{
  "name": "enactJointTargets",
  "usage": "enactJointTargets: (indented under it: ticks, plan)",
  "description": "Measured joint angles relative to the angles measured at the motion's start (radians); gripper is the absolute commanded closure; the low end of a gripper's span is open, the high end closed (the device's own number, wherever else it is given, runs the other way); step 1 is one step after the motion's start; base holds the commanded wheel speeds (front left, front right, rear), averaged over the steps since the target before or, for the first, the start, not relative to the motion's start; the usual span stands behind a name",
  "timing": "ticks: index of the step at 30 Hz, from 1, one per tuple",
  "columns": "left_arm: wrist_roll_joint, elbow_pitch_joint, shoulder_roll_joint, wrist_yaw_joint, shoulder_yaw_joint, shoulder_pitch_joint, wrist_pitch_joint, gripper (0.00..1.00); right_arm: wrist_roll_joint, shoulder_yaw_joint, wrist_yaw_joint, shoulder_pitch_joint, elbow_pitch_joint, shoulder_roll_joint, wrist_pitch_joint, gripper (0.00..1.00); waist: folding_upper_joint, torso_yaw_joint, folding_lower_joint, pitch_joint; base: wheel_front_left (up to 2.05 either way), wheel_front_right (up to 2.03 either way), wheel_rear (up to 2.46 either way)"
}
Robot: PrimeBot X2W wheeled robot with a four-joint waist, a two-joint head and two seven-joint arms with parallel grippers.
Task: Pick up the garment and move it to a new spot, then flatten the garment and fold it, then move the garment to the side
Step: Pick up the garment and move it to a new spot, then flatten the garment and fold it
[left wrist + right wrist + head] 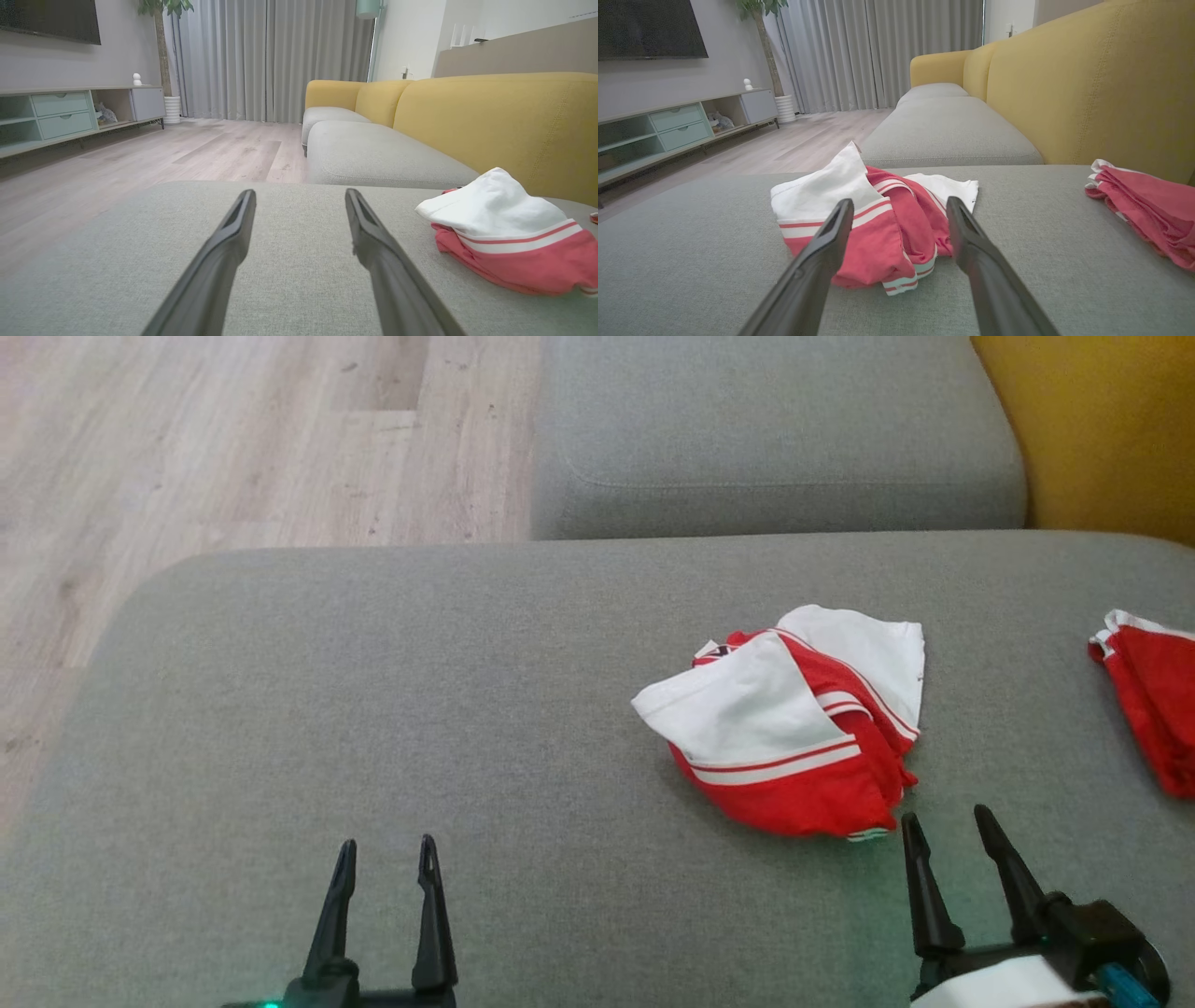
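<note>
Crumpled garment (pixel 794 728) just ahead of the right fingers (pixel 924 887).
Bunched on the sofa cushion (pixel 373 709), slightly left of them and well right of the left fingers (pixel 431 915); both pairs spread wide, gripping nothing. Probably best reached with the right arm.

Support: grey fabric seat cushion (pixel 373 709), broad and flat.
Main item: red and white garment (pixel 794 728), bunched in a heap, lying on the cushion toward 3 o'clock of its middle.
Second item: red cloth with white trim (pixel 1153 700), farther out at 3 o'clock, well apart from the heap, cut by the frame edge.
Neighbour: second grey cushion (pixel 775 429), adjoining at 12 o'clock.
</note>
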Motion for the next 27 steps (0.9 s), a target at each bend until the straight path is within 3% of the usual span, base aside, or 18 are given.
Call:
enactJointTargets:
  ticks: [27]
  plan:
    - [0.050, -0.010, 0.000, -0.015, -0.023, 0.008, 0.000, 0.00, 0.017, 0.015, 0.000, 0.015, 0.008, 0.000, 0.000, 0.00, 0.0000, -0.006, 0.0002, -0.004, 0.00, 0.00, 0.00]
